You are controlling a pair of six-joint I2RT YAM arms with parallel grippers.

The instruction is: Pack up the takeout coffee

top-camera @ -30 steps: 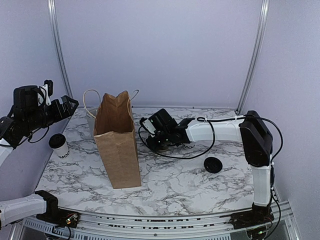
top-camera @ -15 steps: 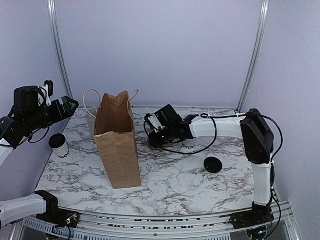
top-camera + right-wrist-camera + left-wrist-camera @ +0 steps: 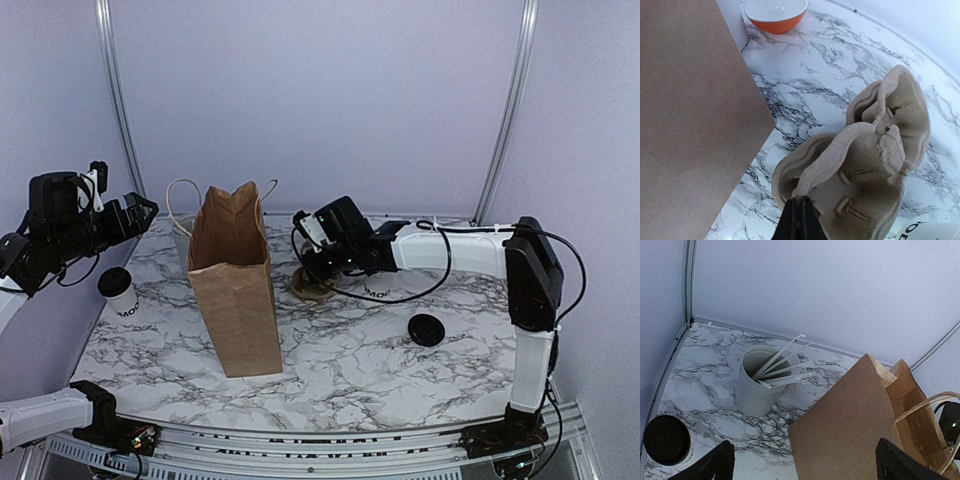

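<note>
Top external view: at far left, the left gripper is held with fingers spread wide near the takeout coffee, which stands upright left of the paper bag. Right of the bag, the right gripper is pinched on the pulp cup carrier.

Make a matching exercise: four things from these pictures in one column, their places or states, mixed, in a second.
1 coffee
2 bag
3 carrier
4 loose lid

A gripped by the right claw
B upright, top open
C flat on the table's right part
D lidded, near the left edge

Pairs: 1-D, 2-B, 3-A, 4-C
</note>
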